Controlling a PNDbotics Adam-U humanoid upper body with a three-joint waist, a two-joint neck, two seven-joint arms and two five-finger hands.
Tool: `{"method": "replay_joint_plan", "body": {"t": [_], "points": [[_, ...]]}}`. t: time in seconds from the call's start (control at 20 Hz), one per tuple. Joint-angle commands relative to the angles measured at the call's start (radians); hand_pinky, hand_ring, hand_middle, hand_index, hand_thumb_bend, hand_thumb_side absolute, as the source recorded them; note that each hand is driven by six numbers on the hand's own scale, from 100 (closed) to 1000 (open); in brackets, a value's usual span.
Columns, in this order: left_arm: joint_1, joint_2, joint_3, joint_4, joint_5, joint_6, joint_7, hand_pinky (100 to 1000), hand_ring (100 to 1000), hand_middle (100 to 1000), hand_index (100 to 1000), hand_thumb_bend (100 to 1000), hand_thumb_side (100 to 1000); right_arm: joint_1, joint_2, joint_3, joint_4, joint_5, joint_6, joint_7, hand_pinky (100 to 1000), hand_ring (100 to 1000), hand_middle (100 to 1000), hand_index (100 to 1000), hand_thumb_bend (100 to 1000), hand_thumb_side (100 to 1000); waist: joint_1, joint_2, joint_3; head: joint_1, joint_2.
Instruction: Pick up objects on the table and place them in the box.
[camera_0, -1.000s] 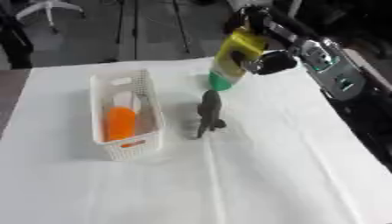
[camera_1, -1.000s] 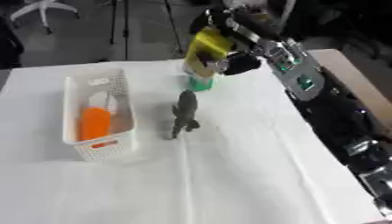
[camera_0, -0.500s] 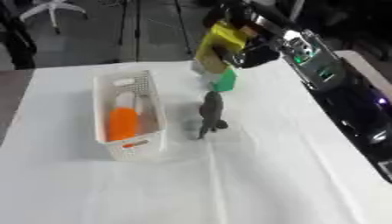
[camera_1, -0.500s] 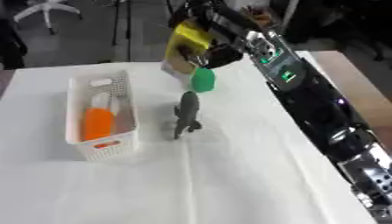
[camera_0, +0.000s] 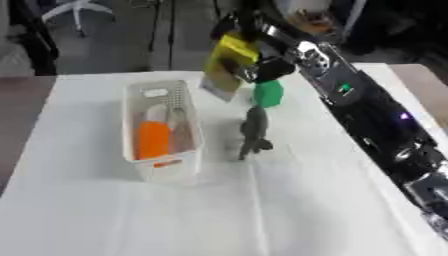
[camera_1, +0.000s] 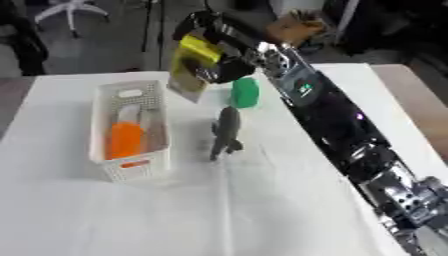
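Two things loose on the table: a green rounded object (camera_0: 268, 93) and a grey shark-shaped toy (camera_0: 255, 132), just beside each other on the white tablecloth (camera_0: 306, 200).
Right hand (camera_0: 262, 65): fingers curled round a yellow flat packet (camera_0: 227, 62), held in the air just to the right of the box.
Box: white slotted plastic basket (camera_0: 138, 165), left of the toy, holding an orange object (camera_0: 154, 140) and a pale one.
Left hand: not seen.
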Motion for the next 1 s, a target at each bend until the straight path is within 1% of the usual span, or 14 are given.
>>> {"method": "replay_joint_plan", "body": {"t": [0.05, 0.3, 0.5, 0.65, 1.0], "points": [[-0.021, 0.008, -0.003, -0.012, 0.007, -0.001, -0.007, 457, 736, 840, 877, 394, 1000, -0.033, -0.004, -0.004, 0.003, -0.014, 0.014, -0.035, 100, 160, 736, 640, 100, 100, -0.011, -0.039, 0.004, -0.006, -0.013], [-0.024, 0.006, -0.006, -0.013, 0.010, -0.002, -0.010, 457, 737, 840, 877, 394, 1000, -0.048, 0.025, 0.008, -0.004, -0.035, 0.045, -0.082, 100, 165, 732, 627, 100, 100, -0.009, -0.037, 0.012, -0.009, -0.019], [-0.023, 0.006, -0.006, -0.013, 0.010, -0.002, -0.010, 457, 737, 840, 877, 394, 1000, -0.049, 0.040, 0.023, -0.014, -0.031, 0.052, -0.084, 100, 163, 733, 623, 100, 100, -0.007, -0.037, 0.014, -0.010, -0.021], [-0.022, 0.005, -0.006, -0.012, 0.009, -0.003, -0.011, 457, 737, 840, 877, 395, 1000, -0.049, 0.068, 0.045, -0.010, -0.011, 0.047, -0.064, 100, 160, 733, 622, 100, 100, -0.003, -0.036, 0.016, -0.012, -0.021], [-0.021, 0.005, -0.006, -0.012, 0.009, -0.003, -0.012, 456, 737, 841, 877, 395, 1000, -0.044, 0.106, 0.074, 0.008, 0.037, 0.018, -0.035, 100, 157, 733, 621, 100, 100, -0.002, -0.034, 0.015, -0.013, -0.021]]}}
